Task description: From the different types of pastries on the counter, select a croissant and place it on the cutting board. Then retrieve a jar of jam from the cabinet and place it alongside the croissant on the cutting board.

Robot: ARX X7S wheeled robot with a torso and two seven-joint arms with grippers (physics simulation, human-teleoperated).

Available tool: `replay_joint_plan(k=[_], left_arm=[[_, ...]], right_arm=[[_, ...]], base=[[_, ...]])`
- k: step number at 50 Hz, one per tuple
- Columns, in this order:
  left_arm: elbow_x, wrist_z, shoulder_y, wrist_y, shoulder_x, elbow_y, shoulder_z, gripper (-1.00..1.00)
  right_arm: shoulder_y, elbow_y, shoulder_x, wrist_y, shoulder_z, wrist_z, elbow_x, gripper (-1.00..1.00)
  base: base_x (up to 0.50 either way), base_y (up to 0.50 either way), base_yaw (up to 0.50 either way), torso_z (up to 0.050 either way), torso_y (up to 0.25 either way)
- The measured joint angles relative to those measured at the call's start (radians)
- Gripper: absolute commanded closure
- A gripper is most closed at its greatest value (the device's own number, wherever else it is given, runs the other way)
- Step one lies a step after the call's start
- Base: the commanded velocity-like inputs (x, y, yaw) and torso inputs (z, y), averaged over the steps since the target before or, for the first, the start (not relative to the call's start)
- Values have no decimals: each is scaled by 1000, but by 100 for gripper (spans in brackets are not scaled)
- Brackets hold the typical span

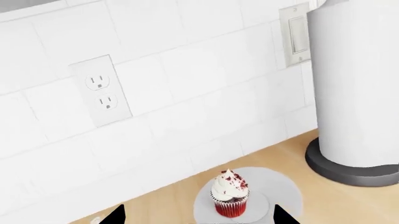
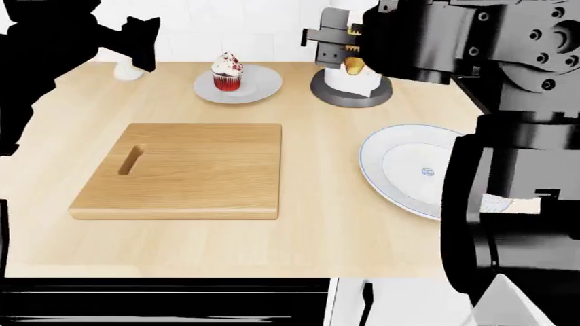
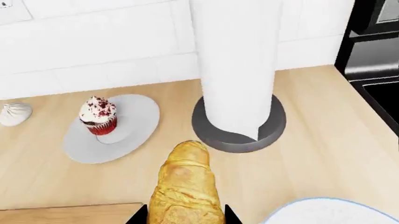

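Gripping the croissant [image 3: 185, 189] between its two dark fingertips, the right gripper [image 2: 347, 49] hangs above the counter [image 2: 317, 204] at the far side, in front of the paper towel roll [image 3: 237, 65] on its dark round base. The pastry sticks out past the fingertips, golden-brown and ridged, clear of the surface below. Near and to the left of it lies the cutting board [image 2: 195, 170], bare, its slot-shaped handle hole toward the left end. Beyond the board's far edge, the cupcake [image 2: 227, 72] stands upright on a small grey plate [image 2: 258, 85], red case and white frosting showing. Farther left, the white bun [image 3: 14, 113] sits on the counter near the tiled wall. A larger white plate [image 2: 399, 163] with a blue rim rests at the right of the board. The left gripper [image 1: 198, 215] is raised at the far left, its fingertips spread apart with nothing between them, facing the cupcake and a wall outlet [image 1: 101, 91].
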Motion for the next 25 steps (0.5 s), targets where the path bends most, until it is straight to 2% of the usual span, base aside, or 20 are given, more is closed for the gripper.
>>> replay_joint_plan(k=[11,25], left_arm=[[-5,-38,10,-30,-48,40,-34,-100],[-11,-66,21,-46,-76,67,-59,-100]], right_arm=[[37,83,-34,-98,-182,-197,23,100],[80,165,-48,-244,-451,-345,134,100]], base=[[0,0,0,0,0],[0,0,0,0,0]])
